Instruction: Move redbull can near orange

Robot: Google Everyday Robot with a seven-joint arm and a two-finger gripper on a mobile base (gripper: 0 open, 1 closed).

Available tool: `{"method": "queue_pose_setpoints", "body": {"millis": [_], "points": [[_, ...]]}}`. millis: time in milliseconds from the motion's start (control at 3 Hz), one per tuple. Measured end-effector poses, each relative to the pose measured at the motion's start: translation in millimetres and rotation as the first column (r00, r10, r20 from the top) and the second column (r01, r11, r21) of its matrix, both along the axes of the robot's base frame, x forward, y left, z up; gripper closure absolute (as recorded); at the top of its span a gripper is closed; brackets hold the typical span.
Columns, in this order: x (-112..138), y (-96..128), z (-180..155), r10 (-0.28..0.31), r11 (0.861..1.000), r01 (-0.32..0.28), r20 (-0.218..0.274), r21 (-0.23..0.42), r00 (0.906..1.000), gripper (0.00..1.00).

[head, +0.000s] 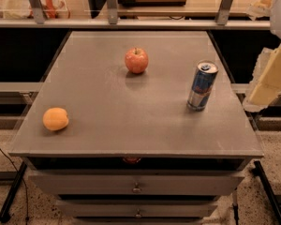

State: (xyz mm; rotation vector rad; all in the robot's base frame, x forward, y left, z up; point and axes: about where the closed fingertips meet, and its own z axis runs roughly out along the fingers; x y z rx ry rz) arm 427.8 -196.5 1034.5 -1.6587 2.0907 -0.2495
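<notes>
The redbull can (202,85) stands upright on the right side of the grey table (131,135), blue and silver with a silver top. The orange (55,119) lies near the table's front left corner, far from the can. My gripper (267,81) shows as a pale cream, blocky shape at the right edge of the camera view, just off the table's right side. It is to the right of the can, apart from it, and holds nothing that I can see.
A red apple (136,60) with a stem sits at the table's middle back, between can and orange. Drawers (136,186) are under the tabletop. A shelf with metal posts (111,3) runs behind the table.
</notes>
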Motion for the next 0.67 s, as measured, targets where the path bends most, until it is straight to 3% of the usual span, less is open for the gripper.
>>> {"method": "queue_pose_setpoints", "body": {"millis": [333, 667], "points": [[-1, 1, 3, -0.006, 1.000, 0.006, 0.011, 0.007, 0.9999, 0.00], [9, -12, -9, -0.045, 0.995, 0.045, 0.001, 0.084, 0.9990, 0.00]]}}
